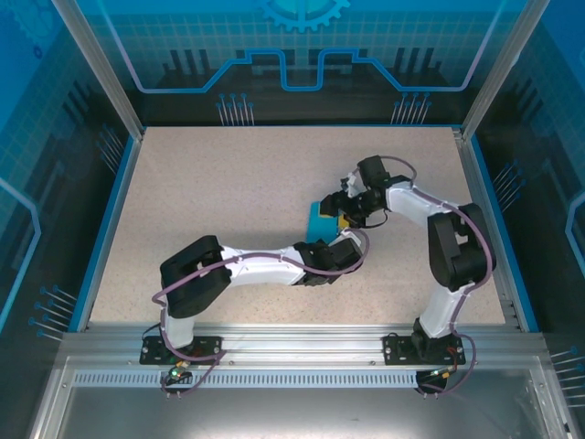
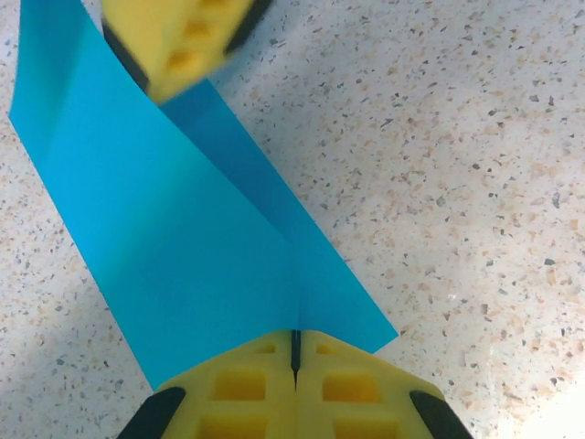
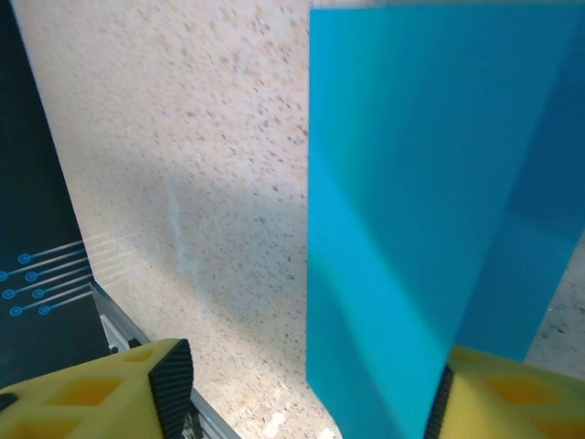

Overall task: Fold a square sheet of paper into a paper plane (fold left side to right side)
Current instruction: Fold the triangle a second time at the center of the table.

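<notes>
Pinching the near edge of the blue sheet of paper (image 2: 183, 247), my left claw (image 2: 294, 358) is closed tight. Its two yellow fingers (image 2: 238, 393) meet with only a thin dark slit between them. A straight crease in the paper runs down into that slit. To one side of the crease lies a broad bright panel, and to the other a narrower, darker band. The sheet slants away from me across the speckled beige tabletop (image 1: 228, 201).

My right claw (image 3: 311, 380) stands wide, its yellow fingers far apart at the bottom of the right wrist view. The sheet rises between them as a tall blue wall. It stands much nearer the right-hand finger than the left-hand one. I cannot tell whether the paper touches that finger. In my left wrist view, one finger of the right claw hangs blurred over the far end of the sheet.

From above, the sheet sits a little right of the tabletop's middle. It shows as a small blue patch, with my left claw on its near side and my right claw just beside it on the far right.
</notes>
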